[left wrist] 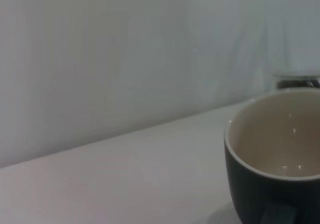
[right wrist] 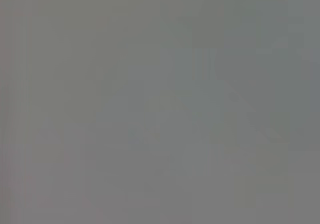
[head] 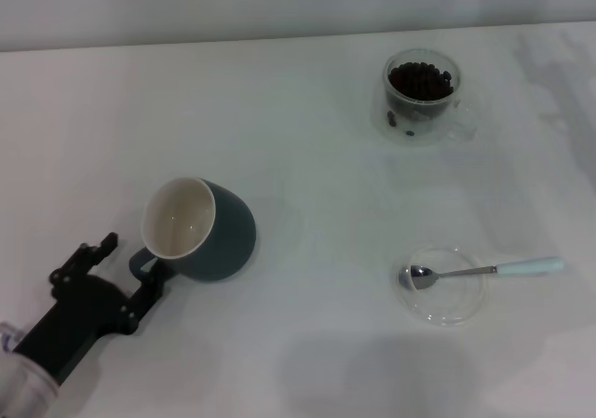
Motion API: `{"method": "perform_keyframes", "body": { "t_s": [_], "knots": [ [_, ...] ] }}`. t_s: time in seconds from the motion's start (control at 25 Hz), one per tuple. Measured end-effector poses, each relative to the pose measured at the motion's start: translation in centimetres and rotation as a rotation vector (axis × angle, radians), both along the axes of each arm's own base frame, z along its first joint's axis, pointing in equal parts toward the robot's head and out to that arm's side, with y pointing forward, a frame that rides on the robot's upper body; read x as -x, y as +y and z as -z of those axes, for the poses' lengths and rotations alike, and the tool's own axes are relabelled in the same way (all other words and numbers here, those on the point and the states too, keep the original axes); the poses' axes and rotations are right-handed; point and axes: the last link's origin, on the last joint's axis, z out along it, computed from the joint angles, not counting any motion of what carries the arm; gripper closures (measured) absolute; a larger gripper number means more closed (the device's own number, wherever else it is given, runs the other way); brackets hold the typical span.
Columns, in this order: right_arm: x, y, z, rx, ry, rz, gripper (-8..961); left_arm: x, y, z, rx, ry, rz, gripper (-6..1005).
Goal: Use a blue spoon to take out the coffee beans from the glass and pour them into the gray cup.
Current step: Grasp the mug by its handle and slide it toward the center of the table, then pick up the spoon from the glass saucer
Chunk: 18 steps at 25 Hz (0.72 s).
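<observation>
1. Nearest to us, at the near left of the white table (head: 307, 157), we see the left gripper (head: 140, 283) reaching in from the lower left corner. Its dark fingers (head: 149, 292) sit at the loop handle of the gray cup (head: 200, 230), and they are opening, not closed on that handle, though the contact itself is partly hidden.

2. The gray cup lies just beyond the left gripper and to its right. It is tilted, with its cream-white mouth turned toward the near left. In the left wrist view the gray cup (left wrist: 275, 159) fills the corner close to the camera, and we see no beans inside it.

3. At the near right, well apart from the left gripper, a flat clear saucer (head: 445, 285) rests on the table. The blue spoon (head: 484, 271) lies across it, metal bowl on the saucer and pale handle pointing right past the rim.

4. Farthest off, at the far right, stands the glass (head: 421, 97), upright, with the coffee beans (head: 421, 81) heaped inside. A few beans lie on a clear saucer under the glass.

5. We cannot see the right gripper anywhere; its wrist view shows only a blank gray field.
</observation>
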Motion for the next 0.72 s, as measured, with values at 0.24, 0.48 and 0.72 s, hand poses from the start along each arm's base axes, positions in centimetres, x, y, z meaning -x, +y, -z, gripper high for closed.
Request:
{"method": "perform_keyframes", "body": {
  "t_s": [0.24,0.48,0.72],
  "knots": [
    [-0.1,-0.4,-0.1,-0.008,-0.001,-0.011,229,-0.5,-0.6,-1.5,-0.087,-0.02,0.079,309],
    [0.1,-0.6,0.3,-0.005,0.011,-0.021,228,-1.0,0.2,-1.7,-0.095,-0.019,0.112,311],
    [-0.1,-0.9,0.4,-0.003,0.017,-0.019,228,-0.9,0.2,-1.8,-0.097,-0.016,0.108,314]
  ]
}}
